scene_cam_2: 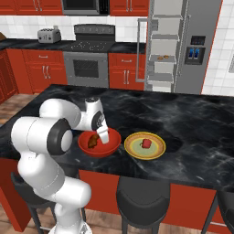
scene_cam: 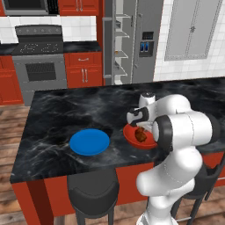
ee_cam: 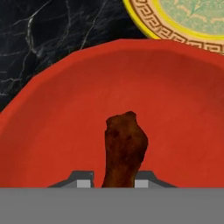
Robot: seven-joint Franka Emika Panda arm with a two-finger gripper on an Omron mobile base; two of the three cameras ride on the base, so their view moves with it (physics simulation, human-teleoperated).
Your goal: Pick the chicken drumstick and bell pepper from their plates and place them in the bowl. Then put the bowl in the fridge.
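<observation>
Item: chicken drumstick, pinched in our hand low over the bowl, so we judge release due; bell pepper waits on its plate.

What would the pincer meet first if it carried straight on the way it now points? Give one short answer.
Most likely the inner wall of the red bowl: the pincer, shut on the chicken drumstick, points into the hollow. How near the wall is, the pictures leave unclear.

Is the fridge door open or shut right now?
Open. The fridge has its left door swung out, with pale inner shelves exposed; the right door, which carries the dispenser panel, is shut.
</observation>
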